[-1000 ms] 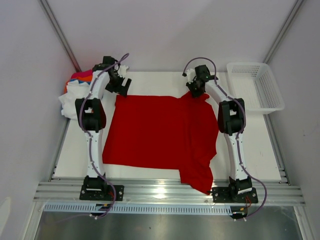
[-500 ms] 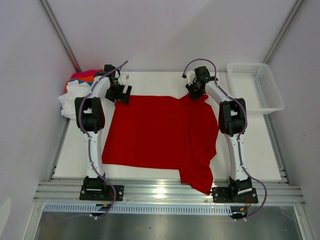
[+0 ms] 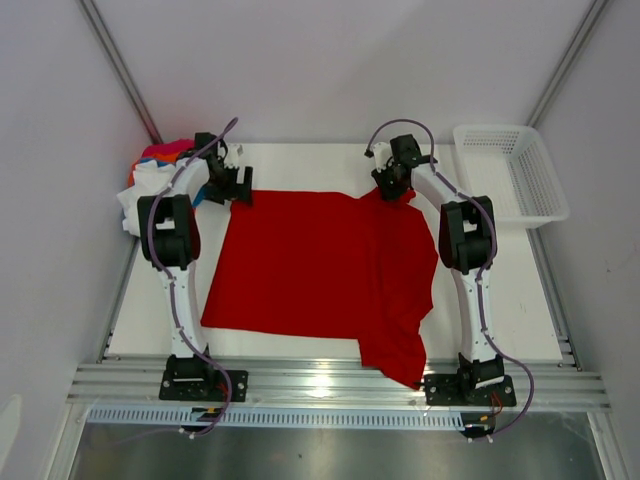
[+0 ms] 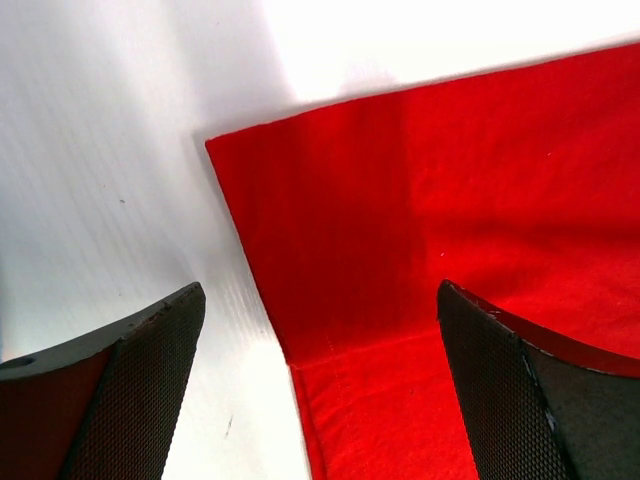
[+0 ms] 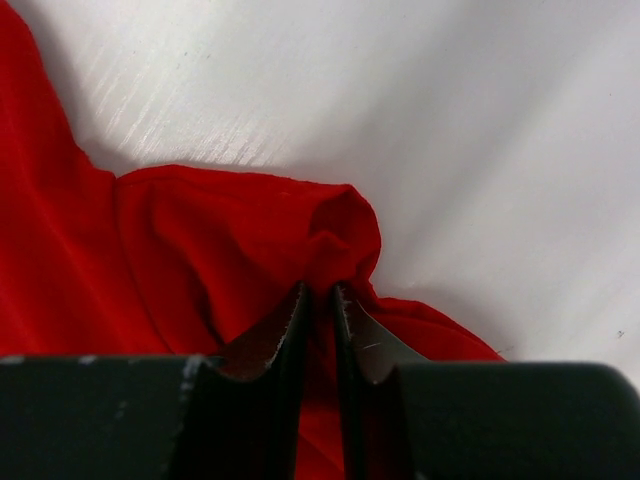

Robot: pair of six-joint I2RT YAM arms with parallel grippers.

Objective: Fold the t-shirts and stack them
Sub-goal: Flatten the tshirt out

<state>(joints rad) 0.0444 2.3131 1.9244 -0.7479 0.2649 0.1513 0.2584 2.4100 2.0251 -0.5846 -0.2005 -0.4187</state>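
red t-shirt (image 3: 310, 265) corner pinched in right end effector (image 5: 319, 292), left end effector (image 4: 320, 290) spread wide over another corner

One t-shirt (image 3: 310, 260) covers the table (image 3: 525, 300); pile (image 3: 148, 182) far left, basket (image 3: 512, 172) far right.

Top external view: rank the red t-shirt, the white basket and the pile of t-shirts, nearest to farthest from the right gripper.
1. red t-shirt, pinched in the right gripper itself.
2. white basket, off to its right.
3. pile of t-shirts, at the far left.
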